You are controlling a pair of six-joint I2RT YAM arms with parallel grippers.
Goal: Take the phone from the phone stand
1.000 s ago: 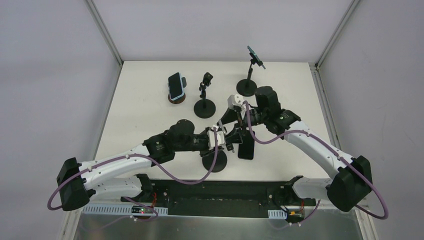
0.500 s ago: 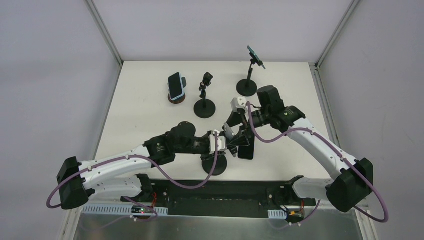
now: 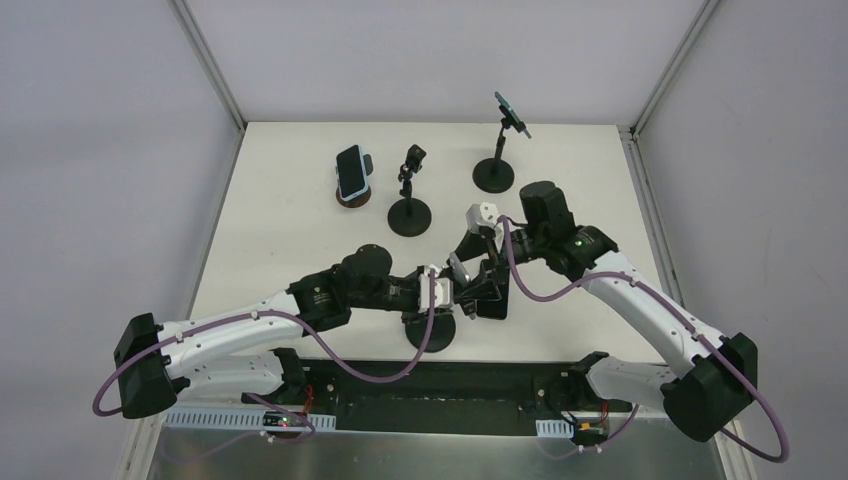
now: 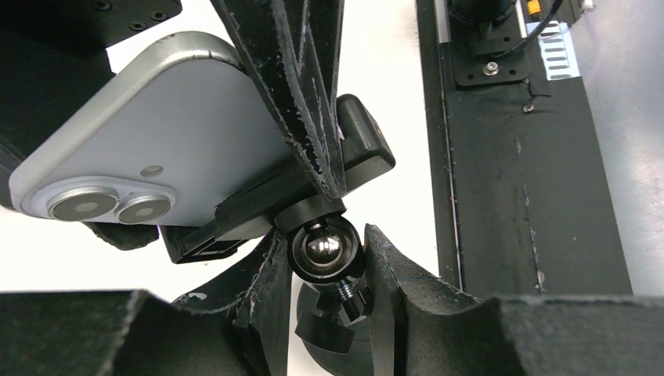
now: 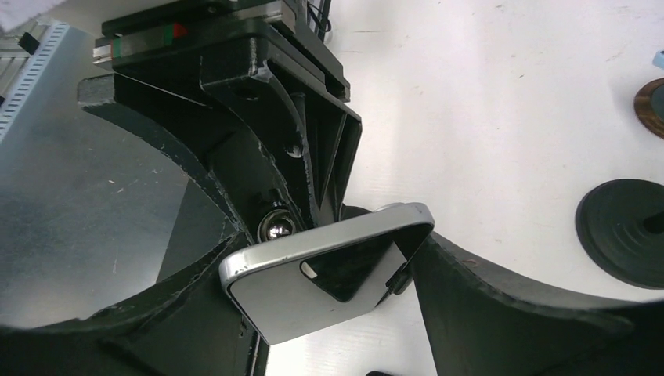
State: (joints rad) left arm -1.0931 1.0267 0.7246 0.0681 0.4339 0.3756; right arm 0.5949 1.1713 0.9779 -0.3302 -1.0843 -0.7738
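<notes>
My left tool clamps the stand; my right tool grips the phone by its edges. Next, I should draw it free.

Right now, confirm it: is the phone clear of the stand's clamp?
No: in the left wrist view the phone sits in the black clamp above the ball joint.

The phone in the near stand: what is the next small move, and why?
Probably the right gripper should pull the phone out of the clamp. Its fingers grip the phone's edges, the phone sits in the clamp, and the left gripper holds the stand at its ball joint, steadying it.
</notes>
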